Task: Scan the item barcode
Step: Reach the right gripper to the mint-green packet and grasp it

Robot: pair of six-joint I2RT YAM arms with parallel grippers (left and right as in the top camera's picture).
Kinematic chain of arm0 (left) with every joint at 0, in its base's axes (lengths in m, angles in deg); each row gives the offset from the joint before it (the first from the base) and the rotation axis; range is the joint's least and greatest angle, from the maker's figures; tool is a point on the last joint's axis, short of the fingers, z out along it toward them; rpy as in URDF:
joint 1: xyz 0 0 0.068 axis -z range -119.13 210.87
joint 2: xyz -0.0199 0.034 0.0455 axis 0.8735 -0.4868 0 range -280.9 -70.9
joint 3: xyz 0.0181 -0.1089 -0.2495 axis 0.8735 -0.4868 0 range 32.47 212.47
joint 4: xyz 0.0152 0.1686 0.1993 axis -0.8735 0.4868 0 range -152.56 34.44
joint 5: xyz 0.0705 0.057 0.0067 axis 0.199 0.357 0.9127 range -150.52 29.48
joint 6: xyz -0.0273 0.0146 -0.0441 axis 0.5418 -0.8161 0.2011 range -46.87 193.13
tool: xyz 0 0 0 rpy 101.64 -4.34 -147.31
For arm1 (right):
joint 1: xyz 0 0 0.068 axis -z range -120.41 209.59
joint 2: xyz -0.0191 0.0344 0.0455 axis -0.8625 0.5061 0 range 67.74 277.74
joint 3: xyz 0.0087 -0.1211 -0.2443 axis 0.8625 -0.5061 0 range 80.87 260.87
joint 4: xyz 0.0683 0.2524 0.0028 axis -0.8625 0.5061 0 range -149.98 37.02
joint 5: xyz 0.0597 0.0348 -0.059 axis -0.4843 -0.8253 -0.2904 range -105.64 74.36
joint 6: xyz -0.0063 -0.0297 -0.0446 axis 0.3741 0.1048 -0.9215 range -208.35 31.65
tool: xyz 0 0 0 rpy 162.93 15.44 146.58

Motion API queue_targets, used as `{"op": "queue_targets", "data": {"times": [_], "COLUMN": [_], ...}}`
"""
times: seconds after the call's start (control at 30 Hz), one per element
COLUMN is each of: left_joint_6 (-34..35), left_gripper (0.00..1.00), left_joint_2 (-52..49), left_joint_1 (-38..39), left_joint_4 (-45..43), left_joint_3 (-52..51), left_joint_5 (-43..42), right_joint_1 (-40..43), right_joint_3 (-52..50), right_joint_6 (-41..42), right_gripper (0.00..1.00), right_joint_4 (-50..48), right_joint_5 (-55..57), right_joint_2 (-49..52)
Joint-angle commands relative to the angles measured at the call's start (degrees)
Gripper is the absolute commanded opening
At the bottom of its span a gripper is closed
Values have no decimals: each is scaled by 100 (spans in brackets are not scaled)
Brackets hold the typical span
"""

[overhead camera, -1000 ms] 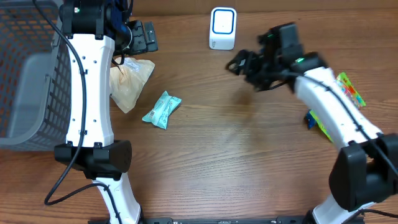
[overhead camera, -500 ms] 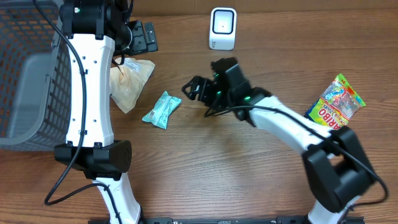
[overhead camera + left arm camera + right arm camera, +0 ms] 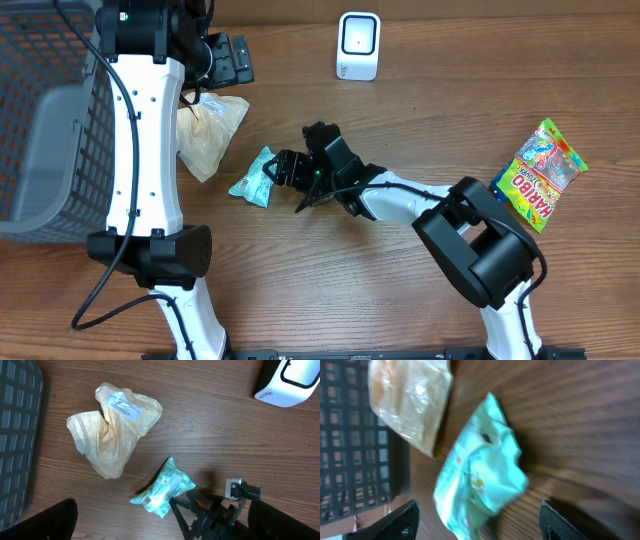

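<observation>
A crumpled teal snack packet (image 3: 258,177) lies on the wooden table left of centre, and its barcode end (image 3: 145,501) shows in the left wrist view. My right gripper (image 3: 290,183) has reached across to it and stands open. Its two fingers straddle the packet (image 3: 480,480) without touching it, blurred by motion. The white barcode scanner (image 3: 358,45) stands upright at the table's back edge. My left gripper (image 3: 225,60) hangs open high at the back left with nothing in it. From there it looks down on the packet (image 3: 164,487) and the right gripper (image 3: 200,515).
A yellowish plastic bag (image 3: 205,135) lies just left of the packet. A grey mesh basket (image 3: 40,120) fills the far left. A Haribo candy bag (image 3: 540,175) lies at the right edge of the table.
My right arm has swept from the back right, near the scanner, leftward across the table to the teal packet, its jaws narrowing slightly. The Haribo bag is now uncovered. The left arm has not moved.
</observation>
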Motion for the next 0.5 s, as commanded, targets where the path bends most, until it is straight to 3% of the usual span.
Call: {"op": "queue_targets", "data": {"times": [0.0,0.37,0.47], "left_joint_6": [-26,-26,-26], "left_gripper": [100,100,100], "left_joint_2": [85,85,85], "left_joint_1": [4,4,4], "left_joint_4": [-7,-7,-7], "left_joint_3": [-35,-35,-35], "left_joint_5": [-11,-11,-9], "right_joint_1": [-92,-232,-234], "right_joint_3": [-42,-28,-28], "right_joint_6": [17,380,479], "right_gripper": [74,68,58], "right_joint_4": [-317,-822,-977], "right_joint_5": [-28,424,415], "right_joint_2": [144,664,767]}}
